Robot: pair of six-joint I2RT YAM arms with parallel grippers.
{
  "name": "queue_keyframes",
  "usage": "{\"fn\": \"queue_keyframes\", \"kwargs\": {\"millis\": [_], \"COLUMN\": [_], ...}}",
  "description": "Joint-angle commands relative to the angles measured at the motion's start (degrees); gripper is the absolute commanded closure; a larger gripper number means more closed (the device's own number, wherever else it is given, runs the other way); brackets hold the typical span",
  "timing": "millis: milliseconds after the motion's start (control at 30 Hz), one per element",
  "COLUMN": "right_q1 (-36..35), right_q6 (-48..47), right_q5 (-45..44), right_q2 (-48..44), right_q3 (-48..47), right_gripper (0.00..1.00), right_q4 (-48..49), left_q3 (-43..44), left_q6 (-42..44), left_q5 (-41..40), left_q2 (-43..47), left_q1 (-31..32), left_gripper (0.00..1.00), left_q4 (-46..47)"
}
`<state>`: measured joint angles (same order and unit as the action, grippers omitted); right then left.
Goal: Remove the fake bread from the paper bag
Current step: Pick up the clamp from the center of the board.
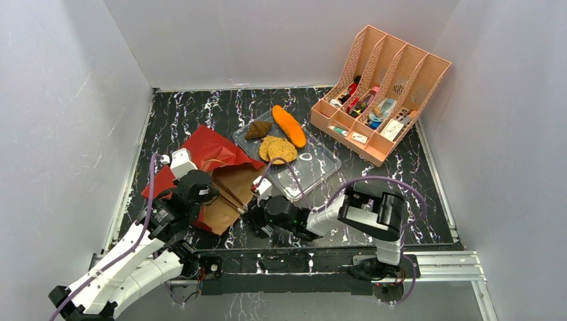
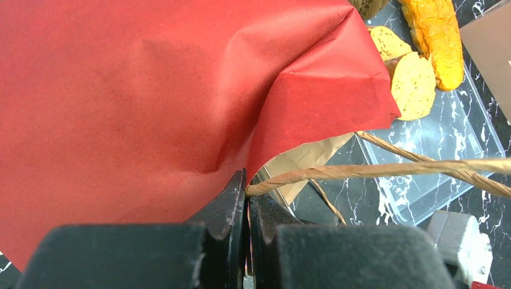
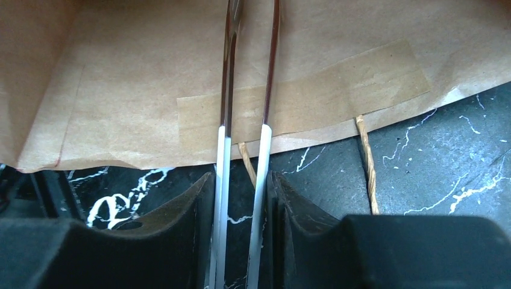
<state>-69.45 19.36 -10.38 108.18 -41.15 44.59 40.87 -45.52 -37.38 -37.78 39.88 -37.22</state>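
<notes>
Items I log, largest first:

1. Tabletop (image 1: pixel 200 114): black stone-look slab with white veining.
2. Paper bag (image 1: pixel 210 150): lying flat and creased at left, red outside, brown kraft lining showing at its mouth.
3. Desk rack (image 1: pixel 384 80): pink lattice plastic with four slots, far right.
4. Tray (image 1: pixel 314 170): clear plastic, rectangular, just beside the bag.
5. Fake bread, all on the tray:
   - an oblong orange loaf (image 1: pixel 289 125)
   - two tan, pitted round pieces (image 1: pixel 277 148)
   - a dark brown lump (image 1: pixel 258 130)
6. Left claw (image 2: pixel 247 198): pinched tight on the bag's red paper.
7. Right claw (image 3: pixel 243 177): over the kraft lining, clamping a pair of thin brown-and-silver tongs.
</notes>
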Motion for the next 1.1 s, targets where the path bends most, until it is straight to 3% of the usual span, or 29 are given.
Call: {"fn": "queue_keyframes", "kwargs": {"millis": [0, 333, 500, 867, 1067], "right_q1": [0.10, 0.12, 0.12, 0.89, 0.98], "right_q6": [5.47, 18.55, 26.20, 51.84, 62.63], "right_q5": [1.92, 4.73, 6.39, 13.23, 11.99], "right_q2": [-7.01, -14.21, -14.76, -11.92, -10.15], "right_q3": [-1.00, -3.66, -2.99, 1.63, 4.02], "right_gripper": [0.76, 0.79, 0.81, 0.84, 0.81], "right_q4": [-1.57, -13.33, -13.93, 1.84, 7.43], "left_q3": [2.03, -2.41, -2.55, -2.70, -2.59], "left_q6": [1.43, 3.42, 3.82, 3.94, 3.94], "left_q5": [-2.10, -1.19, -0.64, -0.41, -0.05], "left_q2": [0.62, 4.87, 3.48, 5.54, 6.02], "left_q1": [0.27, 0.29, 0.29, 0.29, 0.29], "left_gripper": [1.00, 1.00, 1.00, 1.00, 1.00], "left_q4": [-2.17, 1.89, 3.14, 2.92, 3.00]}}
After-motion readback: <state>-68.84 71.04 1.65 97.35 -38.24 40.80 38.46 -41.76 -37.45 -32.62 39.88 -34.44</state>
